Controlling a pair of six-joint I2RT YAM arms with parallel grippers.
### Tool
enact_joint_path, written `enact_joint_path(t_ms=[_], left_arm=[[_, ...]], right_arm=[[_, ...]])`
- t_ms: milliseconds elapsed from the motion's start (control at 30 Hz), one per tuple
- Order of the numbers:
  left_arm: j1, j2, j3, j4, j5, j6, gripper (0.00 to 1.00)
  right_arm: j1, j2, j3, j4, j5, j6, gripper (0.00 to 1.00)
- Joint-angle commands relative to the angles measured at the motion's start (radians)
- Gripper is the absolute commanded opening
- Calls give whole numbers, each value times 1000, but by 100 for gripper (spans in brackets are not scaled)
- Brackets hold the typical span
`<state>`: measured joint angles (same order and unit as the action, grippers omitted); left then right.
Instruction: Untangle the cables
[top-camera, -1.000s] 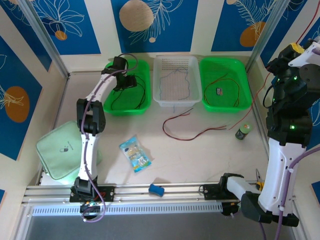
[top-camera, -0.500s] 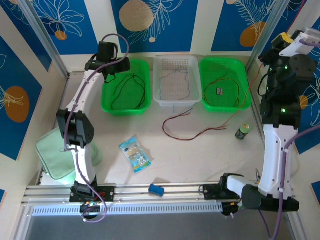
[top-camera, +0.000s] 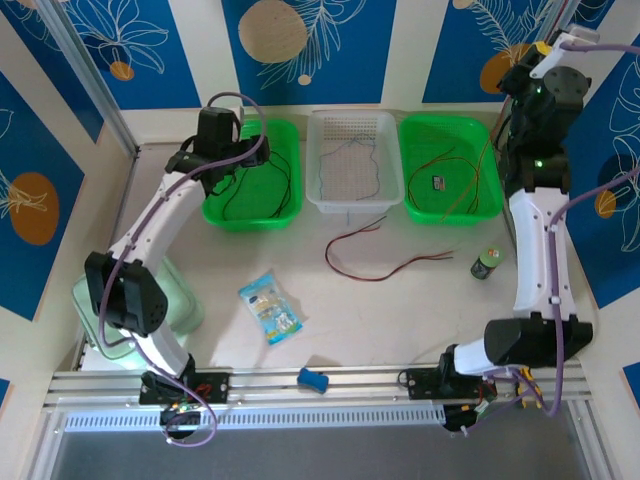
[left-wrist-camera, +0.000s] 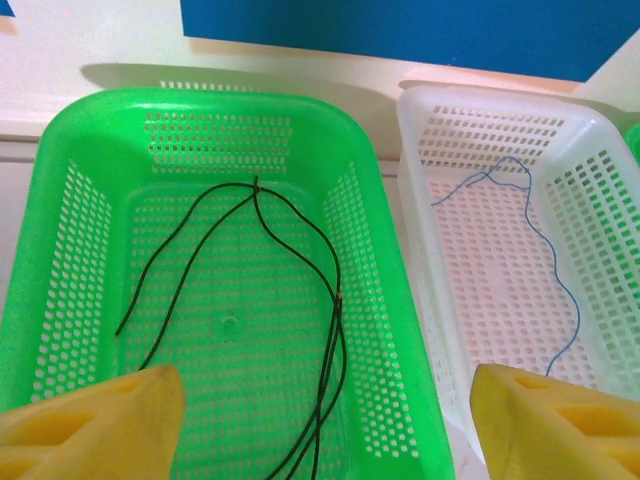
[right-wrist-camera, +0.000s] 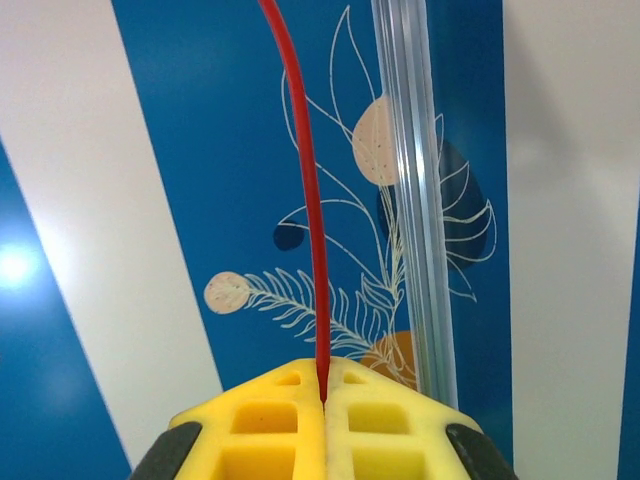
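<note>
Nearest you, a small blue block (top-camera: 313, 379) sat on the rail at the front edge of the worktop (top-camera: 420, 310), between the two arm bases. Just beyond it a snack packet (top-camera: 270, 307) lay flat. A pale green pouch (top-camera: 125, 295) sat at the left edge, partly under your left arm. Bare worktop stretched to the right of the packet, as far as a small green-capped can (top-camera: 487, 264) near the right edge. Across the middle a loose cable (top-camera: 385, 260), red and dark, lay in a long curve just short of the white basket's front rim.

Three baskets stood side by side along the far wall, their rims nearly touching. Your left pincer (top-camera: 238, 150) hovered over the left green basket (left-wrist-camera: 390, 300). It was released, with its yellow fingers (left-wrist-camera: 100, 425) spread wide. A black cable (left-wrist-camera: 300, 250) looped on that basket's floor. A thin blue cable (left-wrist-camera: 548, 255) wandered across the white basket (left-wrist-camera: 420, 200).

Your right pincer (right-wrist-camera: 324, 392) was raised high in the far right corner, close to the patterned wall and a metal frame post (right-wrist-camera: 410, 200). It was clenched on a red cable (right-wrist-camera: 310, 200), which rose straight from between the closed fingers. Below it, thin red strands lay in the right green basket (top-camera: 448, 121).
</note>
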<state>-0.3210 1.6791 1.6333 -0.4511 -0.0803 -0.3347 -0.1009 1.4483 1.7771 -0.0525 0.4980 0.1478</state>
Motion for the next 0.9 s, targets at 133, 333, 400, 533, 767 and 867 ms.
enact_joint_path(t_ms=[133, 333, 400, 533, 767, 867], left_arm=[[-19, -89, -73, 40, -12, -32, 74], [-34, -119, -93, 17, 5, -46, 74], [-42, -136, -102, 11, 2, -46, 75], [-56, -181, -130, -9, -8, -44, 74], [-120, -279, -202, 5, -42, -54, 74], [-125, -287, -226, -4, -39, -59, 74]], right_arm=[[-16, 115, 223, 13, 32, -16, 0], [-19, 165, 282, -13, 16, -8, 0], [-20, 172, 285, -26, 12, -2, 0], [-25, 169, 210, -37, 4, 19, 0], [-20, 124, -65, 22, 26, 97, 0], [3, 97, -165, 25, 7, 114, 0]])
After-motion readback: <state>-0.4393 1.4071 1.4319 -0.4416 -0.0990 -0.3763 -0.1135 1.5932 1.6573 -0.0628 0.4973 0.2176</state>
